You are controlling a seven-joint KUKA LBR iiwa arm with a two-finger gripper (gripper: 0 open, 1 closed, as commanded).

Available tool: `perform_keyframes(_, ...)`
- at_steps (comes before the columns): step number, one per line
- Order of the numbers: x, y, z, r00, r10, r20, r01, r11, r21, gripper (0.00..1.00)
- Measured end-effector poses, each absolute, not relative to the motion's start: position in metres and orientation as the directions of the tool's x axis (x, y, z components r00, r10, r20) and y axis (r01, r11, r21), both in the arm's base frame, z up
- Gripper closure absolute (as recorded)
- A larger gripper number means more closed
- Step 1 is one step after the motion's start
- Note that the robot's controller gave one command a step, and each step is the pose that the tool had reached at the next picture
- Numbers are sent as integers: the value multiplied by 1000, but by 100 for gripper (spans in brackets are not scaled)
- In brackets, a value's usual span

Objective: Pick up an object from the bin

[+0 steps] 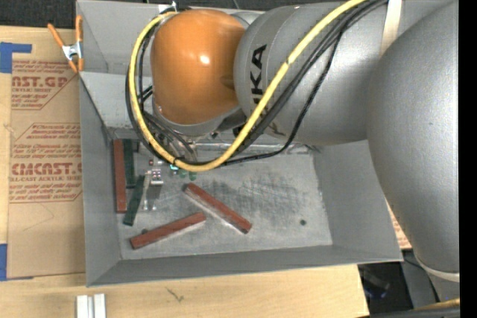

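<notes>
Now look at the left side of the bin (95, 197) first. A red-brown stick (119, 179) lies right along the left wall. Its long side runs from the back of the bin to the front.

Just to its right is a dark green stick (132, 197). It runs almost the same way, only a bit tilted.

Next is the gripper (153, 188). It sits low in the bin, just to the right of the green stick, under the arm's orange cover (197, 63). You cannot tell if it is open or closed, and you can see nothing held in it.

So the green stick looks like the nearest thing, and it lies to the gripper's left. To grab it, I think you would need to move a little left and squeeze across its thin side, not along its long side. The wall and the first stick are very close there, so there is little room.

In front of the gripper a second red-brown stick (168, 230) lies flat, mostly pointing left to right.

Farther right a third red-brown stick (218, 208) slopes down toward the front. These two have open floor around them.
</notes>
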State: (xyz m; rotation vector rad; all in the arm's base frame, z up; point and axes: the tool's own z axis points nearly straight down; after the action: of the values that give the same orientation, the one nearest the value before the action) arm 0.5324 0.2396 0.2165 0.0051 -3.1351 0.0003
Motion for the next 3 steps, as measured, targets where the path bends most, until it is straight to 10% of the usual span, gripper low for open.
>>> perform_keyframes(2,516,221,187,-996,-90,-10,-90,996,4,0)
perform_keyframes(3,498,195,110,-969,-245,-4,-245,969,1,0)
